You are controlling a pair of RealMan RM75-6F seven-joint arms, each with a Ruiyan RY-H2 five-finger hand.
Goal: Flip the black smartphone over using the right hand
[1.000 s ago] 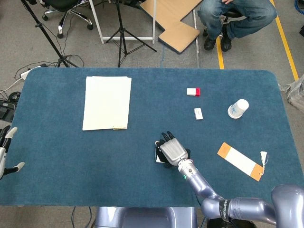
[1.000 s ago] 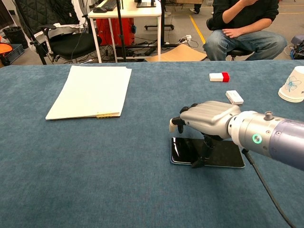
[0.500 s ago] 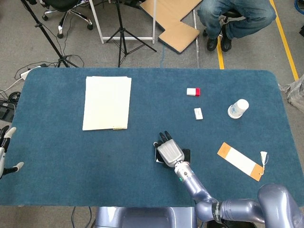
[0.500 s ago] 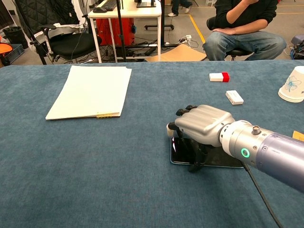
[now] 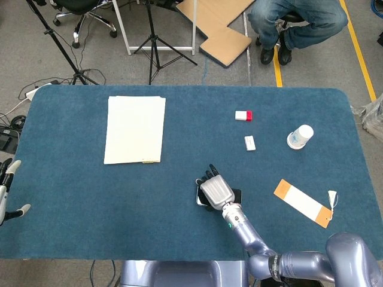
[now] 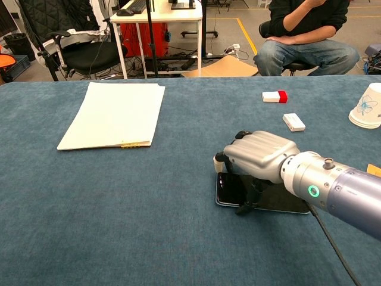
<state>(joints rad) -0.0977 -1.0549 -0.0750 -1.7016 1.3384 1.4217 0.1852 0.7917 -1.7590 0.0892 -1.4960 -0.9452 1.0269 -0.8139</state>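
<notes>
The black smartphone (image 6: 229, 189) lies flat on the blue table (image 6: 149, 226), glossy face up, near the front middle. My right hand (image 6: 259, 156) sits over it and covers most of it. The fingers curl down past the phone's far edge and the thumb presses at its near edge, so the hand grips it across its width. In the head view the right hand (image 5: 214, 191) hides nearly all of the smartphone (image 5: 236, 194). My left hand (image 5: 7, 191) hangs off the table's left edge, fingers apart, holding nothing.
A stack of paper (image 6: 116, 114) lies at the back left. A red-and-white box (image 6: 274, 96), a small white box (image 6: 294, 121) and a paper cup (image 6: 368, 106) stand behind the hand to the right. An orange-and-white tag (image 5: 302, 202) lies right of it.
The right hand came down from above the phone and closed over it. Hand and phone then shifted slightly to the right. The left hand has not moved.
</notes>
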